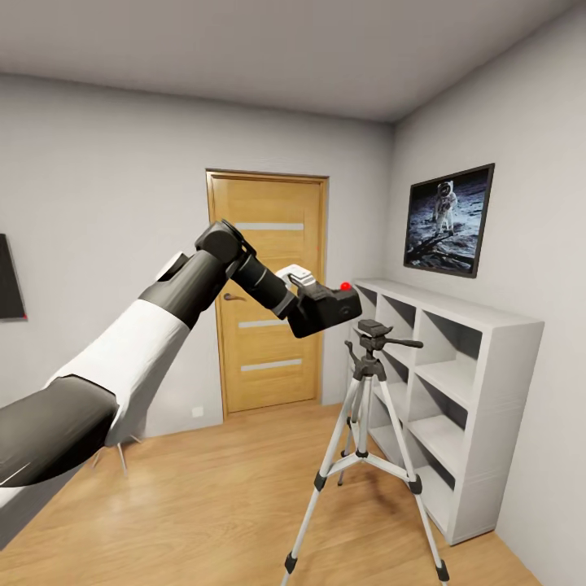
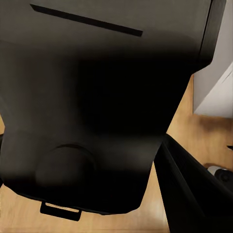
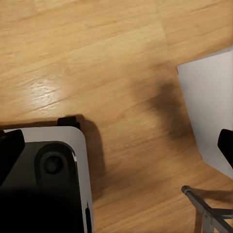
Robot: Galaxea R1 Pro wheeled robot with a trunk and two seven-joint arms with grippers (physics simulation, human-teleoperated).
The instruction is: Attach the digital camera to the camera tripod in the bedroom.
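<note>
Small chunky black digital camera (image 1: 330, 308) with red button clamped in left gripper (image 1: 313, 309), held just above tall silver-legged tripod (image 1: 370, 423). Probably rigid, light, fragile at lens; best gripped by body sides. Right gripper's state: cannot tell.

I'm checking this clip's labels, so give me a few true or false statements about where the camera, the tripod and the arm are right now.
1. The left gripper holds the digital camera up in the air. True.
2. The digital camera is already mounted on the camera tripod. False: it is above and slightly to the left of the tripod's head, with a gap between them.
3. The camera tripod stands on the wood floor in front of the white shelves. True.
4. The oak door stands wide open. False: it is closed.
5. The tripod has tipped over. False: it stands upright on its spread legs.
</note>
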